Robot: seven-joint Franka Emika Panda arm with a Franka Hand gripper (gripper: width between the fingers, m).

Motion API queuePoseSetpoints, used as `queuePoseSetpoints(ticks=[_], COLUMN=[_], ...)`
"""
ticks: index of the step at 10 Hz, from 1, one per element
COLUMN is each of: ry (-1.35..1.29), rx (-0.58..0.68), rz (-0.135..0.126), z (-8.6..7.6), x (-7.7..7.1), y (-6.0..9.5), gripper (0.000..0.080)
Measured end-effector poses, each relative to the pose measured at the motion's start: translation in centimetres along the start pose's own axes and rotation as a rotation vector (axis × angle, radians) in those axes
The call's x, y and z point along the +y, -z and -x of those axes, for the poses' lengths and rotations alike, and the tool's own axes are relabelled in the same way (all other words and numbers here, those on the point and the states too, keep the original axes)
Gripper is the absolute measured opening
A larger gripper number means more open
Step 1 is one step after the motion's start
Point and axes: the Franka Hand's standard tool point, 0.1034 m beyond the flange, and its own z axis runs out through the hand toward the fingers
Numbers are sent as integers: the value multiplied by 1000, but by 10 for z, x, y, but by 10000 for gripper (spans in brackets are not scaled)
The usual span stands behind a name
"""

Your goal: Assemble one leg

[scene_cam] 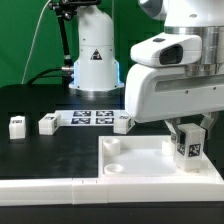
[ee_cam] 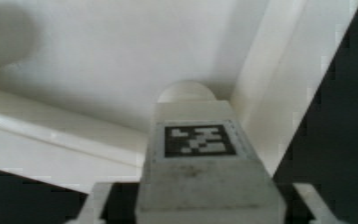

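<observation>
Leg (scene_cam: 188, 150): small, stubby white plastic post with a tag on its face. Held upright in the gripper (scene_cam: 188, 136), over the panel (scene_cam: 140, 160) toward the exterior view's right. Pinched between both fingers at the flat side faces, tag face left uncovered, rounded end pointing down at the panel. Cannot tell whether touching the panel or just above it.

Handling, as judged: light, stiff, smooth enough to twist or slip under a weak grip. Take hold on the flat side faces, high on the body, leaving the lower end free for seating. Lower straight; likely to jam if tilted.

Surroundings: open round socket (scene_cam: 112, 148) at the panel's corner toward the exterior view's left, well apart from the leg. Loose legs (scene_cam: 47, 124) on the black table (scene_cam: 40, 155), beside the marker board (scene_cam: 90, 117). Long white rail (scene_cam: 40, 187) along the panel's near edge. No obstacle seen between leg and panel.
</observation>
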Motion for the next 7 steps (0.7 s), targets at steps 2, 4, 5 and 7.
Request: queuePoseSetpoints(ticks=[2, 4, 5, 7], ry=[-42, -271, -385, -641], rx=[0, 7, 8, 8], rz=[0, -4, -6, -14], z=[0, 0, 1, 1], x=[0, 1, 2, 3], y=[0, -1, -1, -1], gripper=[290, 290, 290, 290])
